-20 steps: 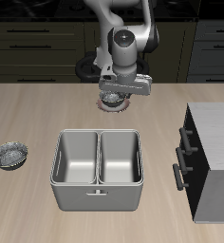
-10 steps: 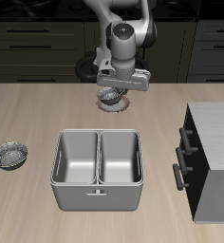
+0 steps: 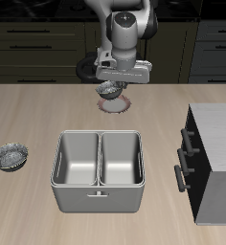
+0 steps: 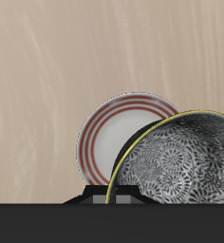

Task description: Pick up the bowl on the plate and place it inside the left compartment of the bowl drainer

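My gripper [image 3: 112,86] is shut on the bowl [image 3: 110,92], a grey speckled one, and holds it tilted a little above the plate [image 3: 118,106]. The red-rimmed plate lies bare on the table behind the bowl drainer [image 3: 98,196]. In the wrist view the bowl [image 4: 180,161] fills the lower right of the frame close to the camera, with the plate [image 4: 106,135] to its left and beyond it. The drainer's left compartment [image 3: 77,161] and the well beside it hold nothing. The fingertips show on either side of the bowl's rim.
A twin speckled bowl [image 3: 11,156] rests on the table far to the side of the drainer. A dark cabinet [image 3: 213,163] with handles stands on the drainer's other side. Dark kitchen drawers line the back.
The gripper has risen with the bowl, lifting it off the plate, which now shows bare below. Nothing else has moved.
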You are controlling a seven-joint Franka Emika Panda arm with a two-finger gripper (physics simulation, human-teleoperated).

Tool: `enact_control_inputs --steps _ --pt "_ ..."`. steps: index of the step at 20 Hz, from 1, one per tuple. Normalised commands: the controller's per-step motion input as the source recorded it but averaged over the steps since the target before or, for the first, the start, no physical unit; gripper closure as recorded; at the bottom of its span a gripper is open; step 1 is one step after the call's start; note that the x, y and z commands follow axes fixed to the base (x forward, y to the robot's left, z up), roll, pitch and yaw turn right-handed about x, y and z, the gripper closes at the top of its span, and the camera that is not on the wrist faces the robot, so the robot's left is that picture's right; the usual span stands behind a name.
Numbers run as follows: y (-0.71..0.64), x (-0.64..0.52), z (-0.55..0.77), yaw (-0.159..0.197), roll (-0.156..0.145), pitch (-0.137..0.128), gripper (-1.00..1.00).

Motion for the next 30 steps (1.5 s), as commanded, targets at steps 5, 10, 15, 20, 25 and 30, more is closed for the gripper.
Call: enact_control_inputs --steps 5,10,15,20,25,30 --pt "0.03 0.05 0.32 0.038 0.01 -0.047 1.0" --pt "0.05 0.09 0.4 0.041 0.016 -0.067 1.0" --pt "0.0 0.07 0.44 0.0 0.01 -0.065 1.0" --pt "0.0 0.05 0.33 0.004 -0.004 -0.043 1.0" --pt "0.07 0.05 0.31 0.012 0.01 -0.053 1.0" --pt "0.05 0.06 0.13 0.015 0.017 -0.02 1.0"
